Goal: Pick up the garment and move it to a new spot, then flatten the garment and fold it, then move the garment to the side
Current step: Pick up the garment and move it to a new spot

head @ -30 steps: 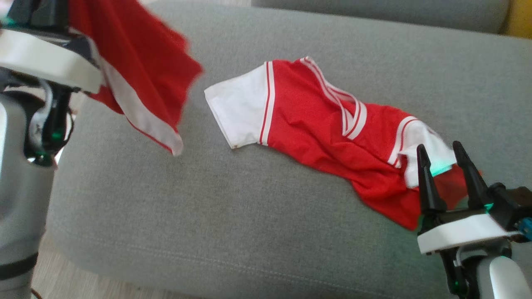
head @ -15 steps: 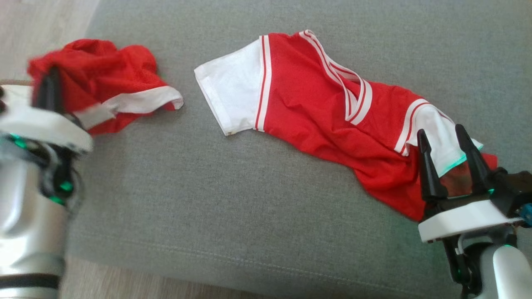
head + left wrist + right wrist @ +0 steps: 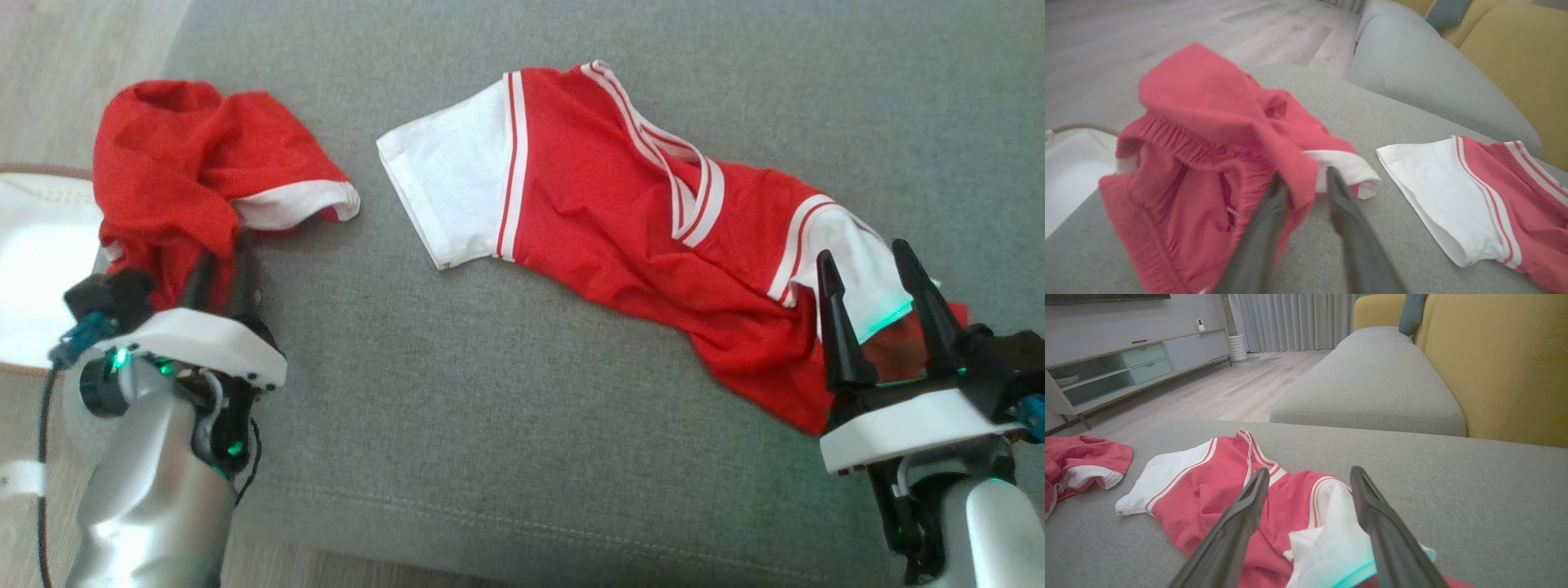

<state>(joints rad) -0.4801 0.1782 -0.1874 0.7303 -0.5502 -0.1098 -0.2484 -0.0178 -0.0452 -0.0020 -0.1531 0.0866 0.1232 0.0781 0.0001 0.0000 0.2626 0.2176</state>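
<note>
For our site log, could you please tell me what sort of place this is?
Most likely a home living room: a grey sofa seat with yellow back cushions, a wood floor, and a low cabinet beside long curtains.

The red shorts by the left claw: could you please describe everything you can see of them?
The red shorts are soft, smooth fabric with a gathered elastic waistband and a white hem band. They lie crumpled in a heap at the left edge of the grey sofa cushion, apart from the jersey. A fold hangs between the fingers of the left claw, whose jaws stand slightly apart.
</note>
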